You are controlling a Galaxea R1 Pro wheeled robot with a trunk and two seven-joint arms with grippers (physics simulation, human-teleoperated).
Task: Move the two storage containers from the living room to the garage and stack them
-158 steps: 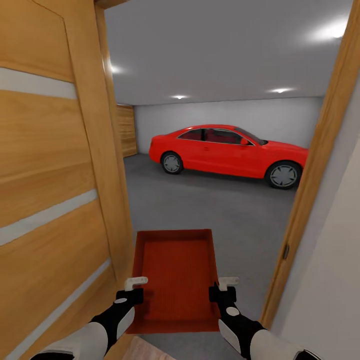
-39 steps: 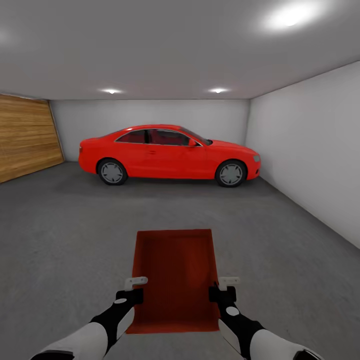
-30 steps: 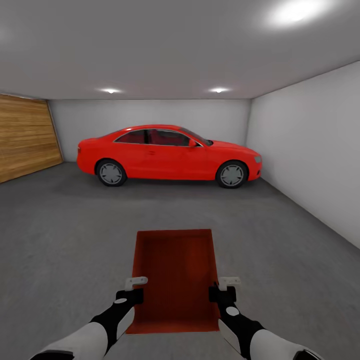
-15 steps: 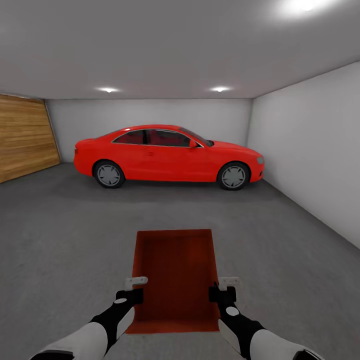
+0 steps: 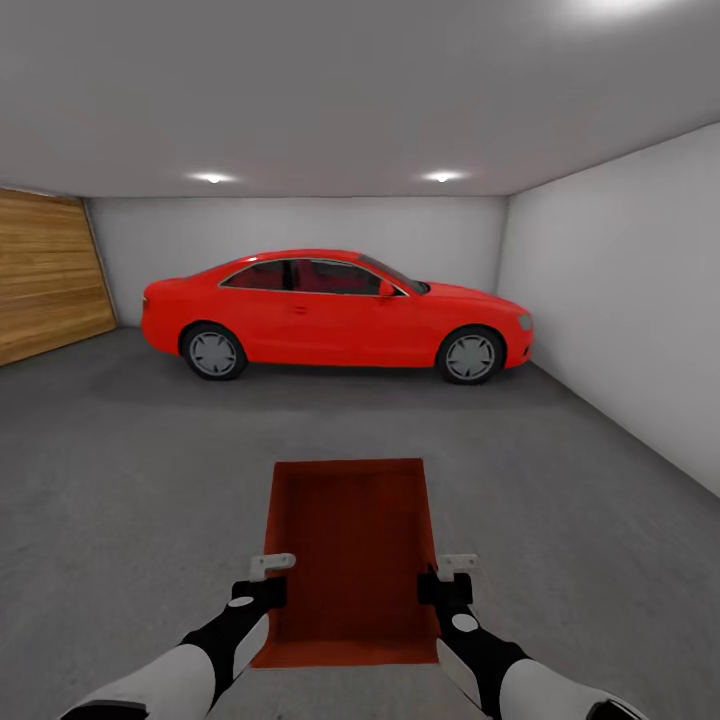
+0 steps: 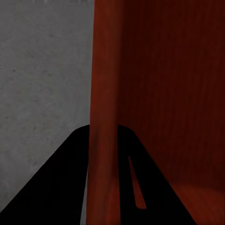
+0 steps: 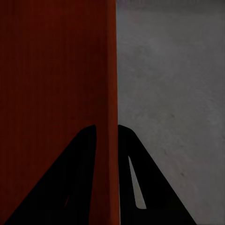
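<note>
1. While you look ahead from the head camera, you are holding one storage container (image 5: 350, 560) out in front of the robot, open top up, above the grey concrete floor (image 5: 130, 480) of the garage.
2. Your left gripper (image 5: 270, 572) is clamped on the container's left wall near the near end; in the left wrist view the dark fingers (image 6: 70, 178) sit on either side of that orange-red wall (image 6: 105, 117).
3. Your right gripper (image 5: 452, 570) grips the right wall in the same way; in the right wrist view its fingers (image 7: 150, 187) straddle the wall edge (image 7: 110, 93), with the floor (image 7: 173, 79) visible beyond.
4. You can see nothing inside the container; its ribbed bottom is bare.
5. Ahead of you, well beyond the container, a red car (image 5: 335, 312) stands side-on near the far white wall.
6. You have a wood-panelled surface (image 5: 45, 270) at the far left and a plain white wall (image 5: 620, 300) running along the right.
7. Two ceiling lights (image 5: 212, 178) shine above the car.
</note>
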